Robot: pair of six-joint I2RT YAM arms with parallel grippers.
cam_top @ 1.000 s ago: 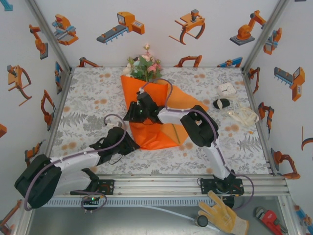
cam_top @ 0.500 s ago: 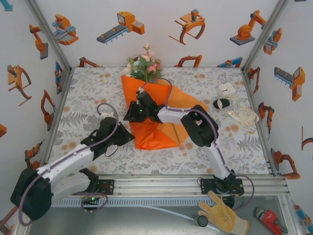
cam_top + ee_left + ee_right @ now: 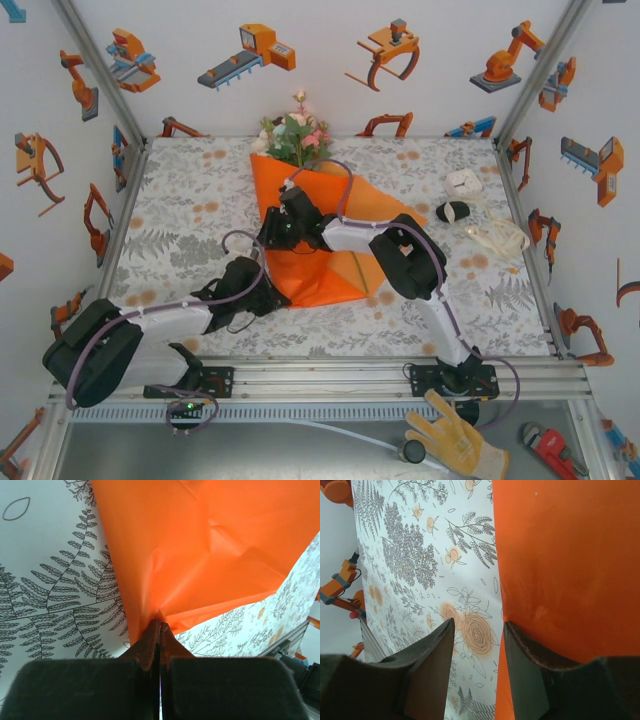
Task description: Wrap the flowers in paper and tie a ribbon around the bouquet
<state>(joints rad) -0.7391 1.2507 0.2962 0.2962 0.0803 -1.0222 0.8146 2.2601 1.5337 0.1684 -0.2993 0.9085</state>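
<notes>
The left tool [image 3: 160, 624] is pinched shut on the near-left edge of the orange paper [image 3: 320, 280], which lies mid-desk [image 3: 190, 200]. The right tool [image 3: 477, 630] stands part open, straddling the paper's left edge. The flowers [image 3: 295, 135] stick out at the far end, and the ribbon [image 3: 497, 238] lies to the right.

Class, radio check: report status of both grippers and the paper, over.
Left gripper shut on paper, near-left edge. Right gripper open, astride paper's left edge. Flowers at paper's far end; ribbon lies apart, right side.
</notes>
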